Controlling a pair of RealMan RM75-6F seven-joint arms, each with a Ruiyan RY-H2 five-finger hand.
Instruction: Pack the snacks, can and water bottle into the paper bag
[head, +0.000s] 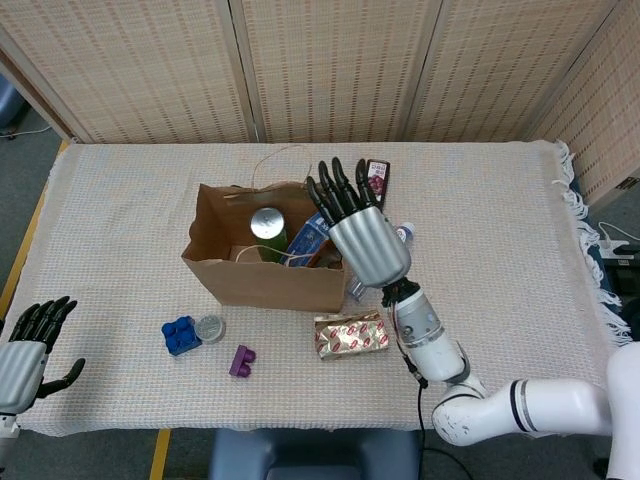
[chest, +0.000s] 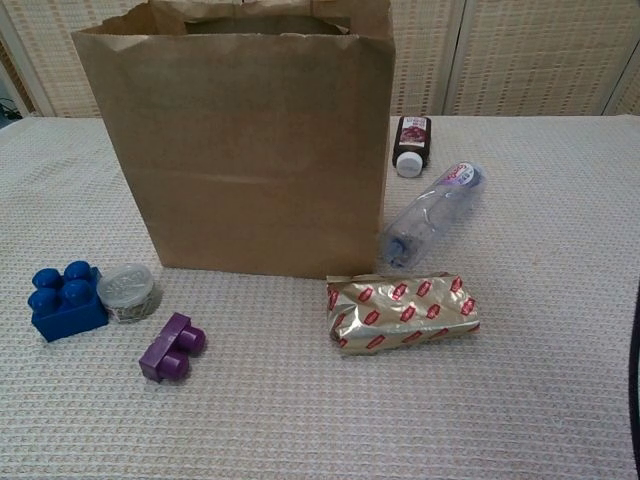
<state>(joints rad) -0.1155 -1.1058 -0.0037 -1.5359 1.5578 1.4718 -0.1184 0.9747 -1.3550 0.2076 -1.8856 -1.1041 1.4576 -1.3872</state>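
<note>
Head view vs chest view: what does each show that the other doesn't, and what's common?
Only the head view shows both hands: the right hand open with fingers spread above the paper bag, the left hand open at the table's left edge. It also looks into the bag, at a can and a snack pack.

Only the chest view shows the water bottle unobstructed.

Both show the bag, gold snack packet, dark bottle, blue block, purple block and small round container.

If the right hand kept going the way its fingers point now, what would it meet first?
Probably the woven screen behind the table: the open right hand points up-image, its fingertips beside the small dark bottle in the image. The hand looks raised above the table, so it would pass over the bottle.
</note>
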